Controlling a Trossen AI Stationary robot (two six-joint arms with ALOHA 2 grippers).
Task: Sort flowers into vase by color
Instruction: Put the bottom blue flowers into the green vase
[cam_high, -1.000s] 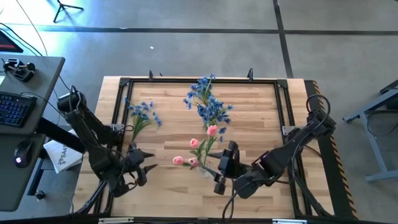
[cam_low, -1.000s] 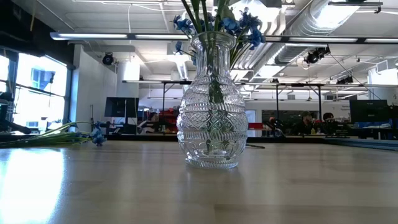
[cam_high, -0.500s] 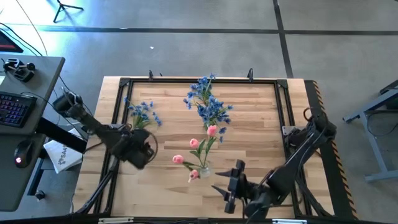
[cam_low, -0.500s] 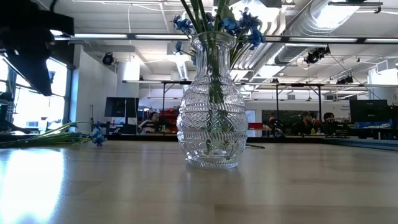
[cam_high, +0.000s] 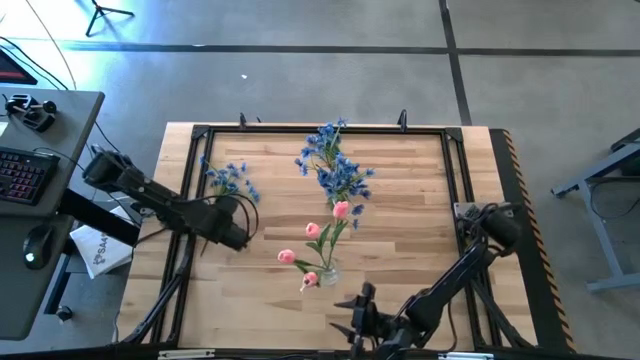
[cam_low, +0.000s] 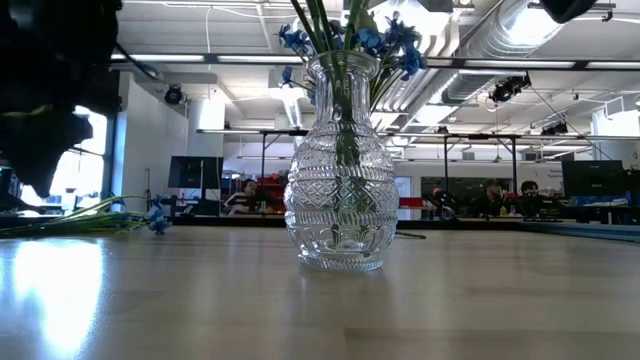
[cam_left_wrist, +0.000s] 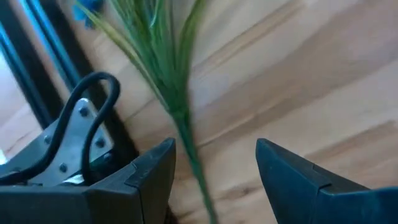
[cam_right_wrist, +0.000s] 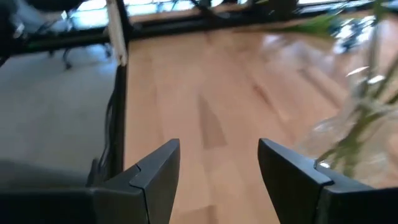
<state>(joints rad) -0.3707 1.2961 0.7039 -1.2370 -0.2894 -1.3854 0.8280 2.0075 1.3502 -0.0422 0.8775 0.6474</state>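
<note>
Your left gripper (cam_high: 232, 222) has swung up from the near-left corner and now sits over the stem end of the loose blue spray (cam_high: 228, 180) at the table's (cam_high: 420, 190) left side, jaws spread with the green stem (cam_left_wrist: 186, 134) between them, no contact I can confirm. Mid-table, the blue flowers (cam_high: 335, 165) stand in one clear vase (cam_low: 340, 170) and the pink tulips (cam_high: 320, 240) in another. Your right gripper (cam_high: 358, 318) has pulled back to the near edge, jaws spread, empty.

Bright overhead light; glare on table (cam_low: 60, 300); both wrist views blurred.
</note>
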